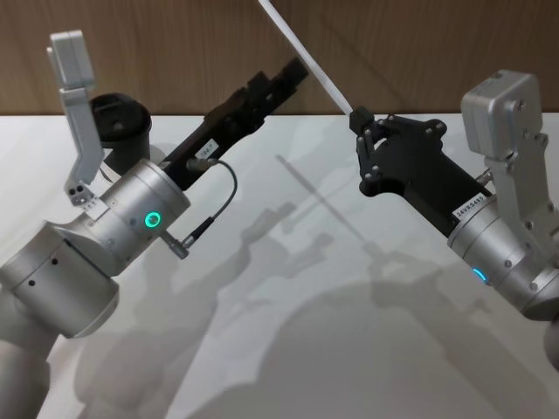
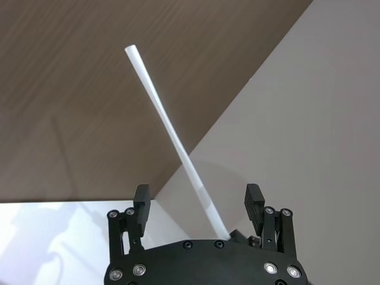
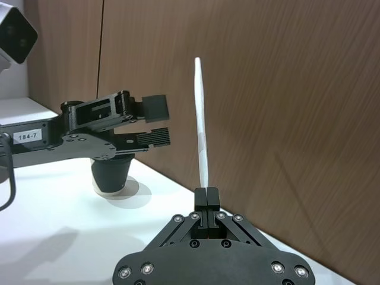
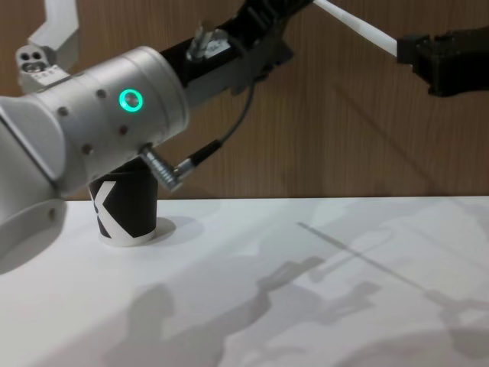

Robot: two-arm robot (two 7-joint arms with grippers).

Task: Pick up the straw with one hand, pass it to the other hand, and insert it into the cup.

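R gripper [image 1: 356,118] fingers clamp straw [image 1: 306,61]; L gripper [image 2: 196,200] fingers wide open short of it; cup [image 4: 126,208] on counter [image 1: 288,297], half hidden by L arm [image 1: 131,218]; label [image 3: 28,136] "184-7".

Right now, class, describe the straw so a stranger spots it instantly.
Above the white table, before the brown wall, two black pincers face each other. The straw is the thin white tube rising from the shut right pincer past the open left pincer; the cable is dark.

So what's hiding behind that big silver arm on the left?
A black lidded paper cup stands on the white table behind the left arm. From the chest view the arm covers its top; its white-marked lower half shows. The lid hides its inside.
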